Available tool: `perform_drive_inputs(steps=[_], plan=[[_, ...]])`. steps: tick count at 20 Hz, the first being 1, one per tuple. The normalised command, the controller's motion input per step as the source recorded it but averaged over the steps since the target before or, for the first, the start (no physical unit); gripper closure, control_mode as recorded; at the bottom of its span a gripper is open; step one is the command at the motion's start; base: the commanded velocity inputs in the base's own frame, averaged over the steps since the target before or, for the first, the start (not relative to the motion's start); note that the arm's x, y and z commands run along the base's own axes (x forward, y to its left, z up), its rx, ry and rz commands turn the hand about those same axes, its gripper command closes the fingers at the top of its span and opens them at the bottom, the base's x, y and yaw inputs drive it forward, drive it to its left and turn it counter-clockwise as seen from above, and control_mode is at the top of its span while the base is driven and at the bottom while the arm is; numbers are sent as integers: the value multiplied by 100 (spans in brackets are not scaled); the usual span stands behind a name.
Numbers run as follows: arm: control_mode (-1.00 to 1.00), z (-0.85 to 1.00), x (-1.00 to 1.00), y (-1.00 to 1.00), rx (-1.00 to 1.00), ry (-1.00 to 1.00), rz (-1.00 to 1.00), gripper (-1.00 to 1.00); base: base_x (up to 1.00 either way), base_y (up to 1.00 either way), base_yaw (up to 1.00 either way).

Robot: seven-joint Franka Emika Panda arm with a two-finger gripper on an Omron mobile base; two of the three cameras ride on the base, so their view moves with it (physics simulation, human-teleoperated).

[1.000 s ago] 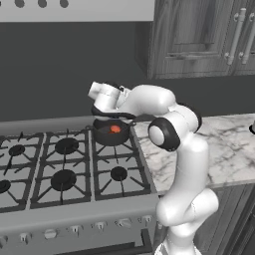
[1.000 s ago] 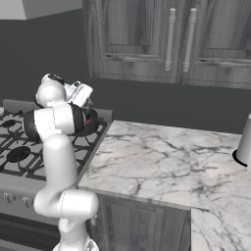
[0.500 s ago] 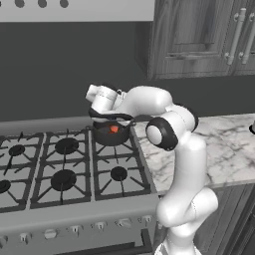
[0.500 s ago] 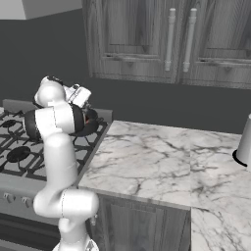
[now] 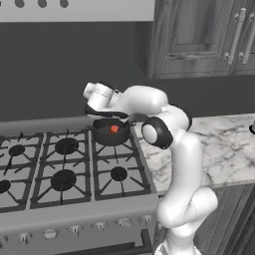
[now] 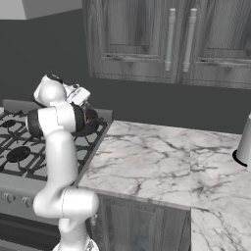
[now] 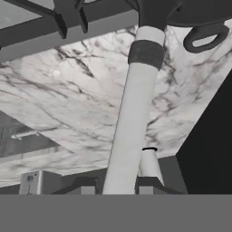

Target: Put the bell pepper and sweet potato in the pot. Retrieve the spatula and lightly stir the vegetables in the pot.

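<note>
I read this as the stirring step. Left to right in the left base view: the stove [image 5: 60, 169] with its burners, then the pot [image 5: 110, 132] on the back right burner, then my arm reaching over it, then the marble tabletop [image 5: 224, 149]. Something red-orange shows inside the pot, probably the bell pepper [image 5: 114, 129]; I can't pick out the sweet potato from here. In the hand view the spatula [image 7: 131, 122] handle runs straight up from between the claw [image 7: 118, 185] tips to the dark pot at the top edge, so I take the claw as closed narrow on the handle, head down in the pot. The head itself is hidden, and I can't tell whether it touches the vegetables. Next move, as I judge it: small slow sweeps inside the pot wall, wrist steady, keeping the grip firm so the handle doesn't slip. Main risks are nudging the pot off the burner or flicking a vegetable out.
</note>
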Motion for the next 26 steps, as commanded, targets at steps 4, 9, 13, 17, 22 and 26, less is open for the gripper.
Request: perform_drive_inputs(steps=[4,9,13,17,22,26], plan=[[-100,0,4,0,0,14,3,100,0,0,0],[-100,-5,0,2,0,2,0,100,0,0,0],[-100,-29,0,3,0,10,0,100,0,0,0],[-100,-32,3,4,0,6,0,100,0,0,0],[-100,-45,24,20,0,1,0,100,0,0,0],[-100,-55,45,41,-1,1,0,100,0,0,0]])
